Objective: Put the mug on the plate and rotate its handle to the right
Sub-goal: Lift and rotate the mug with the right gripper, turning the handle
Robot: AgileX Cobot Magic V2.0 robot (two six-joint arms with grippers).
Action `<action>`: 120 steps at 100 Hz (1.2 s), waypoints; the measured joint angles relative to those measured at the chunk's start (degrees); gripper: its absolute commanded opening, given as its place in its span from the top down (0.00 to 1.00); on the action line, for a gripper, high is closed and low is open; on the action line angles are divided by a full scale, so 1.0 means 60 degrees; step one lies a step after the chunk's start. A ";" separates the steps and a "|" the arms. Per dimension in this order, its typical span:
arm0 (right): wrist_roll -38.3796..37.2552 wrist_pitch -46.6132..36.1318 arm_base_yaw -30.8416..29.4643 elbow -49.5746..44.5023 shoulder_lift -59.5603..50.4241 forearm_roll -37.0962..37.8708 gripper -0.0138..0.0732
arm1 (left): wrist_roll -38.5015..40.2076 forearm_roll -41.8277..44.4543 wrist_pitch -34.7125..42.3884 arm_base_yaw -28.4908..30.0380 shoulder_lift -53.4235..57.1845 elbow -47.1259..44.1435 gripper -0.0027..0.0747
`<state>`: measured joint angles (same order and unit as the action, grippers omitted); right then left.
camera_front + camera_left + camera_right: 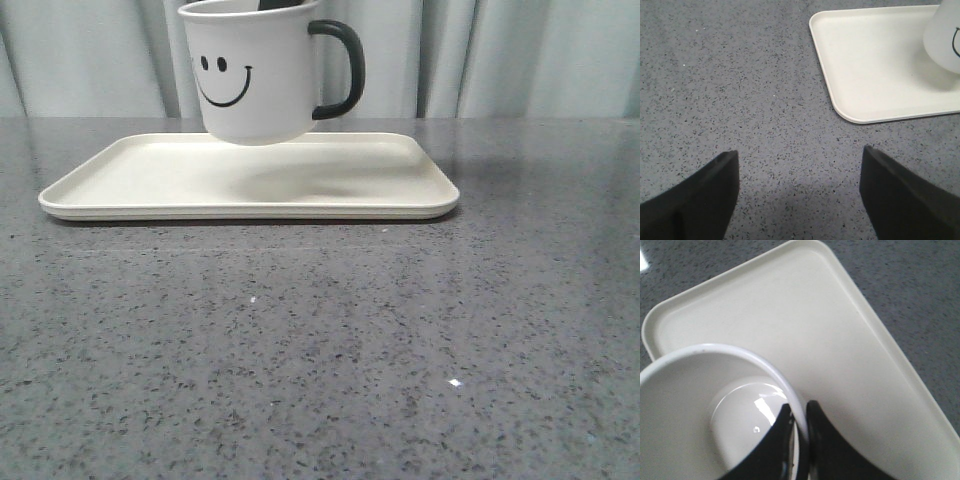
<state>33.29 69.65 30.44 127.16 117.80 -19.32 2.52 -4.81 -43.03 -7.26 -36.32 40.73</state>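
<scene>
**Mug held above plate, handle already right**

The mug (258, 72) hangs upper centre in my front view, clear of the plate (130, 190), its shadow beneath and its handle (342, 70) pointing frame-right. My right gripper (799, 412) pinches the rim wall, a detail only its wrist view shows. The left gripper (799, 192) is spread wide and holds nothing over the table (730, 90). I judge straight down comes next.

The right hand (799, 440) is clamped on the mug (258, 70) wall — the left hand (800, 195) is held spread wide, empty.
</scene>
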 measured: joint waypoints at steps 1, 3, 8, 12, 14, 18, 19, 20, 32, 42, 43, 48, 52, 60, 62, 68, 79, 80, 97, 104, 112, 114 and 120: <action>0.0134 0.0038 0.0000 0.0082 0.0063 -0.0031 0.91 | 0.0000 0.0000 -0.0002 0.0000 0.0000 0.0000 0.33; 0.0269 0.0125 0.0000 0.0154 0.0151 -0.0121 0.91 | 0.0000 0.0000 -0.0002 0.0000 0.0000 0.0000 0.33; 0.0830 0.0248 0.0000 0.0425 0.0342 -0.0329 0.91 | 0.0000 0.0000 -0.0002 0.0000 0.0000 0.0000 0.33; 0.1164 0.0321 0.0000 0.0577 0.0493 -0.0525 0.91 | 0.0000 0.0000 -0.0002 0.0000 0.0000 0.0000 0.33; 0.1357 0.0320 0.0000 0.0669 0.0539 -0.0610 0.91 | 0.0000 0.0000 -0.0002 0.0000 0.0000 0.0000 0.33; 0.1662 0.0320 0.0000 0.0839 0.0674 -0.0731 0.91 | 0.0000 0.0000 -0.0002 0.0000 0.0000 0.0000 0.33; 0.1711 0.0320 0.0000 0.0864 0.0715 -0.0773 0.91 | 0.0000 0.0000 -0.0002 0.0000 0.0000 0.0000 0.33; 0.1797 0.0320 0.0000 0.0909 0.0732 -0.0794 0.91 | 0.0000 0.0000 -0.0002 0.0000 0.0000 0.0000 0.33; 0.2178 0.0325 -0.0056 0.1032 0.0896 -0.0918 0.91 | 0.0000 0.0000 -0.0002 0.0000 0.0000 0.0000 0.33; 0.2236 0.0341 -0.0169 0.1049 0.0919 -0.0932 0.91 | 0.0000 0.0000 -0.0002 0.0000 0.0000 0.0000 0.33; 0.2254 0.0341 -0.0187 0.1049 0.0919 -0.0932 0.91 | 0.0000 0.0000 -0.0002 0.0000 0.0000 0.0000 0.33; 0.2251 0.0341 -0.0251 0.1070 0.0919 -0.0932 0.91 | 0.0000 0.0000 -0.0002 0.0000 0.0000 0.0000 0.33; 0.2251 0.0341 -0.0298 0.1070 0.0919 -0.0932 0.91 | 0.0000 0.0000 -0.0002 0.0000 0.0000 0.0000 0.33; 0.2251 0.0341 -0.0356 0.1070 0.0919 -0.0932 0.91 | 0.0000 0.0000 -0.0002 0.0000 0.0000 0.0000 0.33; 0.2251 0.0341 -0.0375 0.1070 0.0919 -0.0932 0.91 | 0.0000 0.0000 -0.0002 0.0000 0.0000 0.0000 0.33; 0.2251 0.0341 -0.0375 0.1070 0.0919 -0.0932 0.91 | 0.0000 0.0000 -0.0002 0.0000 0.0000 0.0000 0.33; 0.2257 0.0341 -0.0386 0.1070 0.0919 -0.0932 0.91 | 0.0000 0.0000 -0.0002 0.0000 0.0000 0.0000 0.33; 0.2257 0.0341 -0.0386 0.1070 0.0919 -0.0939 0.91 | 0.0000 0.0000 -0.0002 0.0000 0.0000 0.0000 0.33; 0.2280 0.0345 -0.0396 0.1032 0.0919 -0.0954 0.91 | 0.0000 0.0000 -0.0002 0.0000 0.0000 0.0000 0.33; 0.2278 0.0345 -0.0414 0.0901 0.0919 -0.0961 0.91 | 0.0000 0.0000 -0.0002 0.0000 0.0000 0.0000 0.33; 0.2283 0.0345 -0.0436 0.0737 0.0919 -0.0961 0.91 | 0.0000 0.0000 -0.0002 0.0000 0.0000 0.0000 0.33; 0.2283 0.0345 -0.0432 0.0713 0.0919 -0.0961 0.91 | 0.0000 0.0000 -0.0002 0.0000 0.0000 0.0000 0.33; 0.2299 0.0360 -0.0466 0.0691 0.0919 -0.0976 0.91 | 0.0000 0.0000 -0.0002 0.0000 0.0000 0.0000 0.33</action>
<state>47.08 71.81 27.64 131.31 123.32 -25.18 2.52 -4.81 -43.04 -7.26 -36.32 40.73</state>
